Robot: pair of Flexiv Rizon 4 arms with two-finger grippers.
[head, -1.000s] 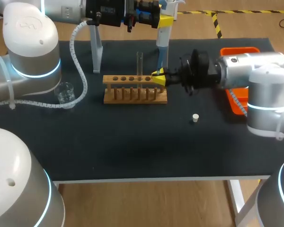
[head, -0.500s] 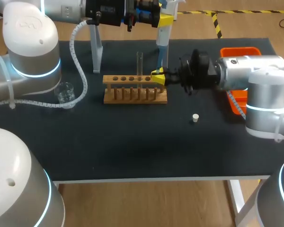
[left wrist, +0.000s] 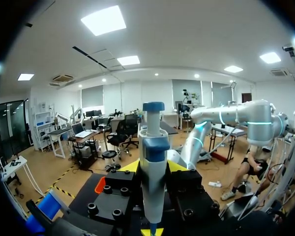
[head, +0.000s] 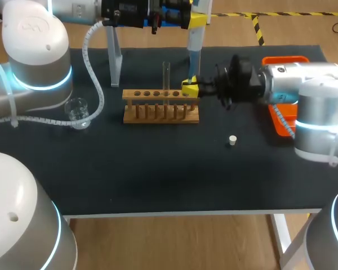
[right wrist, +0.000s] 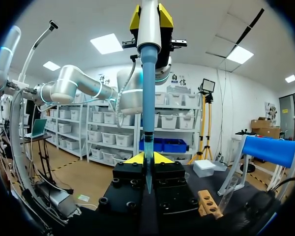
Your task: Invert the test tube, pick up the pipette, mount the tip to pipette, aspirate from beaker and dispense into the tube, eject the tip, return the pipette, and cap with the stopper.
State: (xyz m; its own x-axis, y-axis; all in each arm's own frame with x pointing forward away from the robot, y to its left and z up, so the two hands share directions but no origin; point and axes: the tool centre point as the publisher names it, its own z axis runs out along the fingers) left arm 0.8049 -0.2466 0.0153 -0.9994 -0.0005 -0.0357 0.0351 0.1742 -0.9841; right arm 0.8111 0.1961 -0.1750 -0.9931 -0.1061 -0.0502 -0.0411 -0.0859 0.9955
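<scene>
The pipette (head: 192,48) is held upright over the table's far side, clamped between the fingers of the left gripper (head: 195,20). At its lower end a pipette tip (right wrist: 147,169) is pinched between the fingers of the right gripper (head: 190,88), just above one end of the wooden rack (head: 160,111). A test tube (head: 166,73) is stood upright in the rack. A glass beaker (head: 77,109) is set well apart from it. What either holds cannot be told. The stopper (head: 232,140) is lying on the table.

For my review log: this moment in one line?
left gripper: shut on pipette | right gripper: shut on pipette tip | test tube: upright in rack | step: mounting
</scene>
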